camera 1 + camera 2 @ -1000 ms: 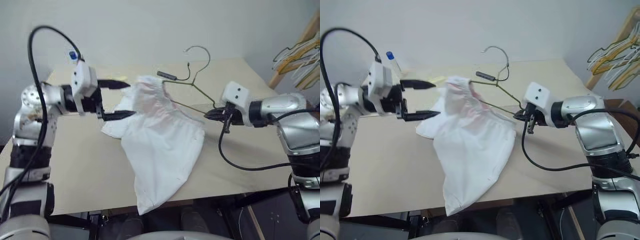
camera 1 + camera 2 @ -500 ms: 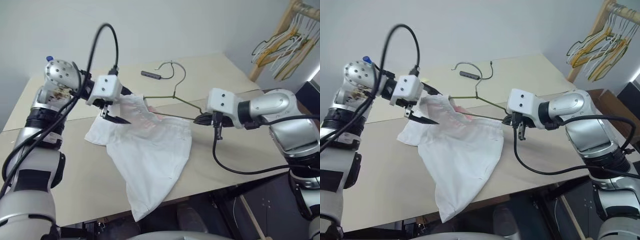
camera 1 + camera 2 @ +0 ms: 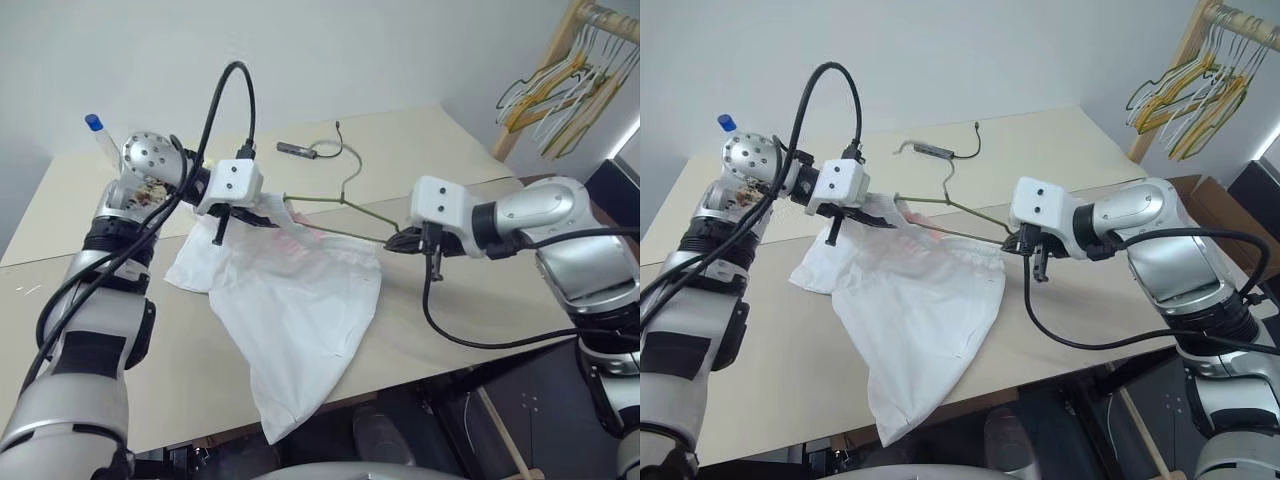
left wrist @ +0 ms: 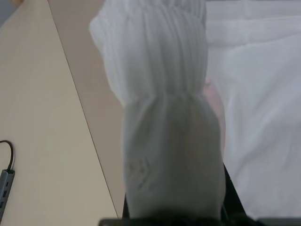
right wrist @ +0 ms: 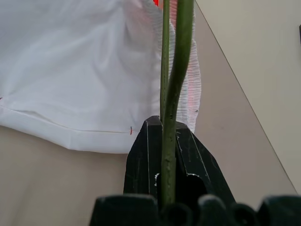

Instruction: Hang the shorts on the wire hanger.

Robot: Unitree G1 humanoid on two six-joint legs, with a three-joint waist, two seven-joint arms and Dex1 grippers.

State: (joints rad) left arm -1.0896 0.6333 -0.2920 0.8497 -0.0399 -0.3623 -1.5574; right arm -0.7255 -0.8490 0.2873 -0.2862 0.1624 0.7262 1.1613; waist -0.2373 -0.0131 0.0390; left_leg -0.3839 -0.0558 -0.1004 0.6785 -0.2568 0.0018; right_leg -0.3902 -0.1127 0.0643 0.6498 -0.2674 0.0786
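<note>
A big tan table [image 3: 470, 150] held everything. The shorts [image 3: 300, 320] lay on it, white, with 1 leg hanging off the front edge. The left gripper [image 3: 262, 221] was pinched tight on the bunched waistband and held it up a little. The wire hanger [image 3: 345, 205] poked into that waistband, with its hook toward the back of the table. The right gripper [image 3: 399, 241] squeezed the hanger's corner, by the shorts.
</note>
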